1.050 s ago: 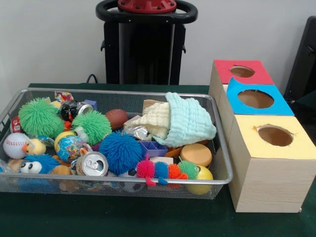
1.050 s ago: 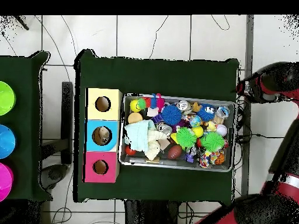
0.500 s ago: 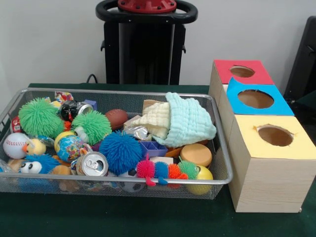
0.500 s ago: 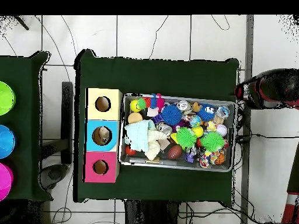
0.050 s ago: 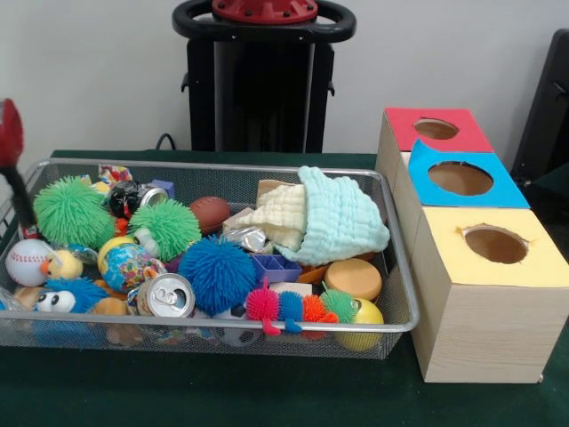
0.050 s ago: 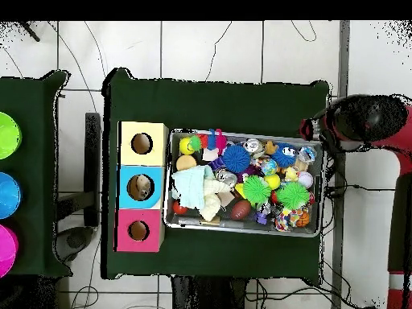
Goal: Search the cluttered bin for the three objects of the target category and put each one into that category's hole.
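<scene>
Motion since earlier frame: arm [image 6: 366, 121] had swung in toward the bin's 3 o'clock end in the overhead view; a red and black part of it [image 5: 11, 147] had entered the front view's 9 o'clock edge.
Claw: state could not be told; no fingertips were visible.
Surroundings: wire bin [image 5: 267, 334] sat on the green table [image 5: 222, 391], just beside the three-hole box [image 5: 484, 302] at the bin's 3 o'clock in the front view.
Obstructions: folded cloths [image 5: 329, 218] lay over the bin's 3 o'clock half, covering items beneath.
Bin contents: green fuzzy balls [image 5: 71, 212], blue fuzzy ball [image 5: 216, 273], baseball [image 5: 28, 261], drink can [image 5: 167, 296], toy football [image 5: 210, 213], fuzzy caterpillar [image 5: 298, 306].
Caterpillar axis: ran 9 to 3 o'clock along the near rim.
Box holes: red [image 5: 436, 129], blue [image 5: 460, 178], yellow [image 5: 495, 244]; overhead, the blue hole [image 6: 141, 187] held a pale item.
</scene>
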Tool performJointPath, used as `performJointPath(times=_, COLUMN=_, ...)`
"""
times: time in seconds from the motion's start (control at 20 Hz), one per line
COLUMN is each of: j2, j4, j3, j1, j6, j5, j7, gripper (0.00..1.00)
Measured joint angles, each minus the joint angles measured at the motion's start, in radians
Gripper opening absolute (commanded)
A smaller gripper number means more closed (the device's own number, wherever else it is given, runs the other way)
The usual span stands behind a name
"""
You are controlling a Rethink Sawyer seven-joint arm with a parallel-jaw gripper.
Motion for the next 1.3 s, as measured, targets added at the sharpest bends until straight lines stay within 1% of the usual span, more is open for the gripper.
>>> performJointPath(times=0.35, j2=-0.066, j4=0.127, j3=-0.034, j1=0.021, j6=-0.022, j5=0.033, j7=0.000, gripper=1.00)
performJointPath(times=0.5, j2=-0.082, j4=0.157, j3=-0.047, j1=0.025, j6=-0.033, j5=0.036, j7=0.000, gripper=1.00)
performJointPath(times=0.75, j2=-0.069, j4=0.139, j3=-0.056, j1=0.033, j6=-0.060, j5=0.036, j7=0.000, gripper=1.00)
performJointPath(times=1.0, j2=-0.013, j4=0.077, j3=-0.058, j1=0.047, j6=-0.088, j5=0.036, j7=0.000, gripper=1.00)
performJointPath(times=1.05, j2=0.009, j4=0.059, j3=-0.058, j1=0.050, j6=-0.103, j5=0.036, j7=0.000, gripper=1.00)
performJointPath(times=1.3, j2=0.051, j4=0.035, j3=-0.060, j1=0.052, j6=-0.141, j5=0.036, j7=0.000, gripper=1.00)
